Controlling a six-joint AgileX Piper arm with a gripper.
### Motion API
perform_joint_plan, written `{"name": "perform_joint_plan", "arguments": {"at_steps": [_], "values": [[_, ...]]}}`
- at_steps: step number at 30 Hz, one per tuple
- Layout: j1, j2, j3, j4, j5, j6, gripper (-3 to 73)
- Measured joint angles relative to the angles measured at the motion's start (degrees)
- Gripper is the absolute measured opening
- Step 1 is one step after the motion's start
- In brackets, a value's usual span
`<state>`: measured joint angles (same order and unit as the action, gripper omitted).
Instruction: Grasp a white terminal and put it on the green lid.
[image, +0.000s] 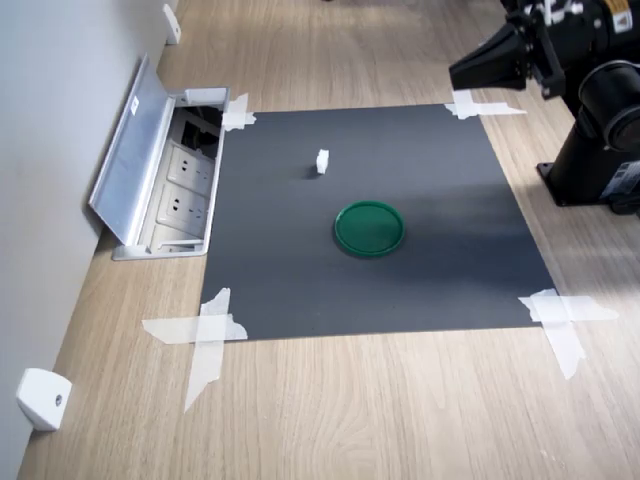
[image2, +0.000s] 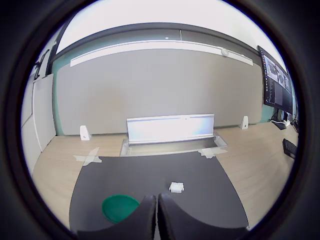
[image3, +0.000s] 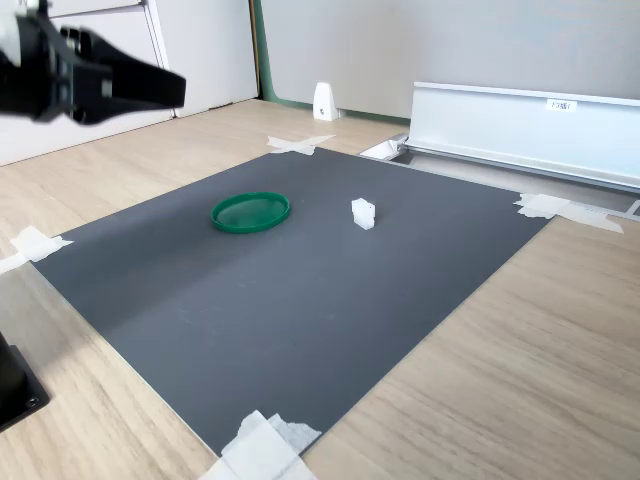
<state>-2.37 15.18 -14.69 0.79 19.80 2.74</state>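
**Terminal not yet grasped**

White terminal (image: 322, 161) stands upright mid-mat, nearer the socket-box edge of the black mat (image: 440, 280), apart from the green lid (image: 369, 228). Gripper (image2: 156, 212) hangs raised off the mat, jaws together, empty, likely awaiting approach.

The first exterior view looks steeply down on the dark mat (image: 370, 220) from across the tabletop (image: 380, 410), the end effector (image: 470, 70) high at the first exterior view's right. The second exterior view sits low and close, beside the end effector (image3: 165, 90). The wrist view looks forward past the end effector (image2: 156, 200). All three share the mat.
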Motion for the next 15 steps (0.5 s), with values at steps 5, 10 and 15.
{"name": "perform_joint_plan", "arguments": {"at_steps": [5, 10, 15], "values": [[0.00, 10.45, -9.72, 0.00, 9.81, 0.00, -0.8], [0.00, 21.42, -19.41, -0.21, 22.20, 0.00, -0.8], [0.00, 32.49, -26.81, -0.39, 32.89, 0.00, -0.8]]}}
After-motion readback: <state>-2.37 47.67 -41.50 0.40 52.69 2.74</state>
